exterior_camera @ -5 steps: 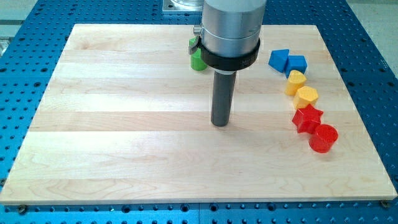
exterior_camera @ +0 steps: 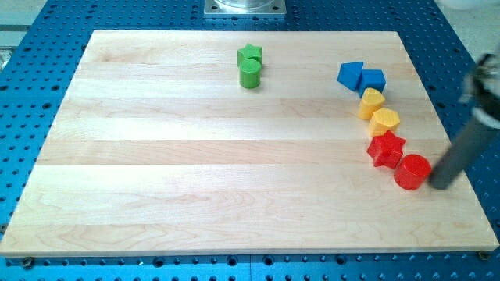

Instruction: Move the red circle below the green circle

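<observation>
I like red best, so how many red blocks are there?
2. The red star sits near the view's right edge; the red circle touches it lower right, beside my tip. None look hidden.

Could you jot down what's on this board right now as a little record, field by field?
tip: at the view's right, just right of the red circle
red star: up-left of the red circle, touching it
yellow blocks: and, above the star
blue blocks: and, top right
green circle: top centre
green star: just above it
</observation>
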Controlling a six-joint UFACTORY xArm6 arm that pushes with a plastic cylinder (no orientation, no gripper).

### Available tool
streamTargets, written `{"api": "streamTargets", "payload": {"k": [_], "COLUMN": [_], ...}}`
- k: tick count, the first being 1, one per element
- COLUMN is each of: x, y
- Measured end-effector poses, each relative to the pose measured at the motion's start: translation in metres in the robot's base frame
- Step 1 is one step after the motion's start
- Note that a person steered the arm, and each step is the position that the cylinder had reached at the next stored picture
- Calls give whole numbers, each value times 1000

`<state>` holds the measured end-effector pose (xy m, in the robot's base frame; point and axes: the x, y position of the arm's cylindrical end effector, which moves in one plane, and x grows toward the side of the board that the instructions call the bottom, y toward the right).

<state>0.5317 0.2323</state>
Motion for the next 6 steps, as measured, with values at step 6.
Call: {"api": "streamTargets", "payload": {"k": [6], "x": [3], "y": [-217]}}
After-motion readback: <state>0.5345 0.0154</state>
